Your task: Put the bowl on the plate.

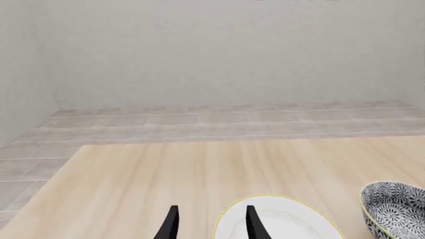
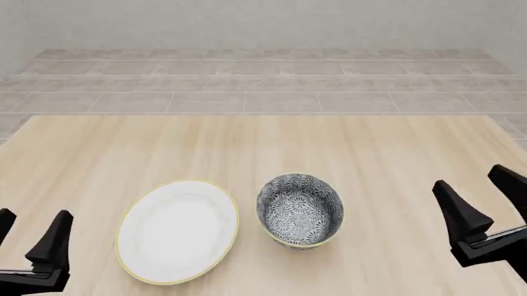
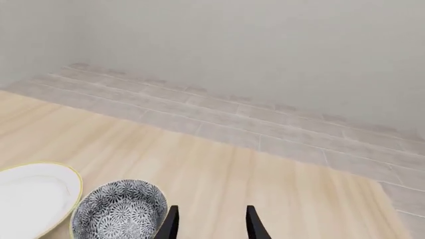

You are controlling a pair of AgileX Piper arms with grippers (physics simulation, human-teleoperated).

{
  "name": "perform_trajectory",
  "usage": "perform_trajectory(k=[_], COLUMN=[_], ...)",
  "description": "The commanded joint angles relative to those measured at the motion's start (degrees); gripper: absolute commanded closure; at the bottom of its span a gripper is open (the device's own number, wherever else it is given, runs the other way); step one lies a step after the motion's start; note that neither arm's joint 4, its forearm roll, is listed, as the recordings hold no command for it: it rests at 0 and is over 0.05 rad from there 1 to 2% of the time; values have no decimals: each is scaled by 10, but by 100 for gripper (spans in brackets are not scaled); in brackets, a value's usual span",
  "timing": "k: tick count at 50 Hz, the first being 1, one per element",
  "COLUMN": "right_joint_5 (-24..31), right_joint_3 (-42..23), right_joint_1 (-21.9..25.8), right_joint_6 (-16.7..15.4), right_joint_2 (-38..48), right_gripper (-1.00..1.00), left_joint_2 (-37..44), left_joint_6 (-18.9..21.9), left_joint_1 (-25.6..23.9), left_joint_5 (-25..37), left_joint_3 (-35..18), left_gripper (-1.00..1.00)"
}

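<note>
Blue-patterned bowl (image 2: 300,209) sits on the table just right of the plate (image 2: 178,230), not on it yet. Both grippers, left (image 2: 33,237) & right (image 2: 482,194), spread wide, holding nothing. Whole job's left tbh.

I see a table (image 2: 247,142) with a light wooden top. Behind it the floor (image 2: 247,80) is made of pale grey tiles, and it meets a plain pale wall (image 2: 247,24). The light is even.
</note>
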Motion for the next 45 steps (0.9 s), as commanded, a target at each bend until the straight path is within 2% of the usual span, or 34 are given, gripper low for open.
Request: perform_trajectory(k=[1, 16, 27, 45], right_joint_5=[-9, -6, 10, 30], right_joint_3=[-24, -72, -103, -155], right_joint_1=[27, 43, 64, 93], right_joint_6=[-7, -23, -24, -14], right_joint_2=[57, 122, 153, 233], right_gripper=[-100, -100, -100, -100], left_joint_2=[-10, -5, 40, 29], left_joint_6=[-1, 0, 1, 6], left_joint_1=[-2, -2, -3, -5], left_joint_5=[10, 2, -44, -30], left_joint_3=[-3, -3, -1, -2], left_gripper=[-100, -100, -100, -100])
